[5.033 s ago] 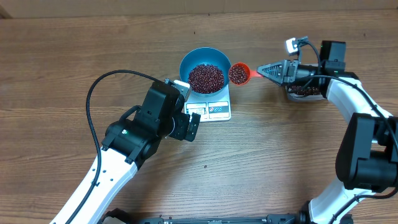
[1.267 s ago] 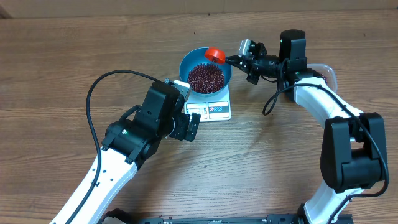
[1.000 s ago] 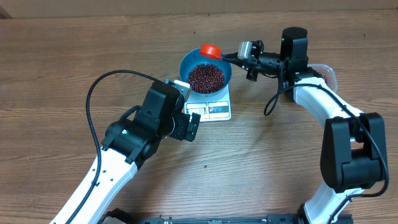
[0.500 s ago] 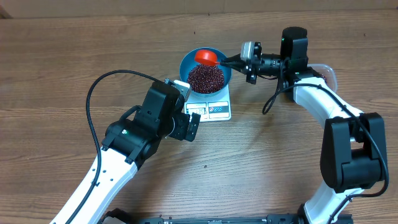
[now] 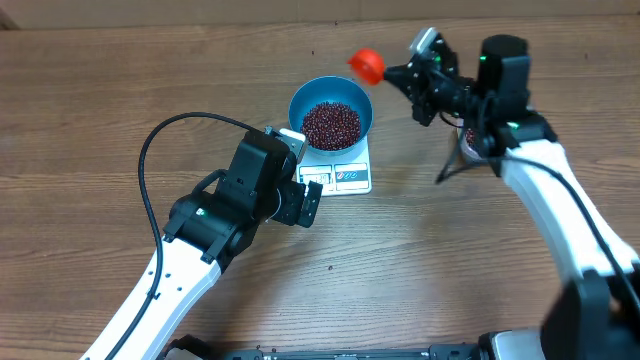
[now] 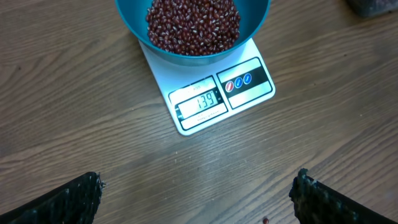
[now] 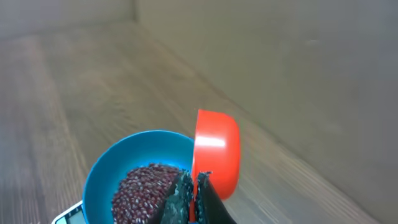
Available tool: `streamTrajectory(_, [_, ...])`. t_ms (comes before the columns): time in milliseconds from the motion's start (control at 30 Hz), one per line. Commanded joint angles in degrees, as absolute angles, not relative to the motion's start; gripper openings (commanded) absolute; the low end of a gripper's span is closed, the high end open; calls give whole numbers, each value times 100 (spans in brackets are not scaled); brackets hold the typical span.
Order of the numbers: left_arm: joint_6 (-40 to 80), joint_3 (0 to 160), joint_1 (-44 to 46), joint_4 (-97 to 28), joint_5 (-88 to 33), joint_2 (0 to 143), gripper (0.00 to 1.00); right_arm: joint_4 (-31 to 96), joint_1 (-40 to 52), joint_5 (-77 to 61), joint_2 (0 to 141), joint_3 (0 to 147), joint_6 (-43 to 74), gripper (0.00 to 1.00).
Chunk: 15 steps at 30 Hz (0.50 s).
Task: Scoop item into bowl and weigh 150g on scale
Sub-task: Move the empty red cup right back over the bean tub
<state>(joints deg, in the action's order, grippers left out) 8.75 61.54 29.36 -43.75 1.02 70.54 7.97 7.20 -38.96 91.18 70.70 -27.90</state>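
Note:
The blue bowl [image 5: 331, 95] stands on the white scale [image 5: 340, 177] and holds a heap of red-brown beans [image 5: 331, 124]. My right gripper [image 5: 400, 73] is shut on the handle of a red scoop [image 5: 367, 65], held in the air up and to the right of the bowl. In the right wrist view the scoop [image 7: 217, 152] is tipped on its side beyond the bowl's rim [image 7: 99, 177], with no beans showing in it. My left gripper [image 6: 196, 202] hangs open over bare wood in front of the scale [image 6: 249, 99], whose display reads 139.
A clear tub of beans [image 5: 468, 142] is mostly hidden behind the right arm. One stray bean [image 6: 265, 219] lies on the wood near the left gripper. The left arm's black cable [image 5: 150, 150] loops over the table at left.
The right gripper has lifted the red scoop away from above the bowl, up and to the right. The left arm has not moved.

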Motion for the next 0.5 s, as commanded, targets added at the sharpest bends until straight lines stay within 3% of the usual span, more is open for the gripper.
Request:
streamTrajectory(0, [768, 6289, 2928, -4351, 43, 7061, 99, 1275, 701, -2322, 8436, 7050, -2368, 4])
streamTrajectory(267, [768, 6289, 2928, -4351, 43, 7061, 100, 2877, 701, 1164, 7784, 7050, -2359, 4])
streamTrajectory(467, [768, 6289, 2928, -4351, 43, 7061, 100, 3785, 701, 1439, 7964, 7046, -2331, 4])
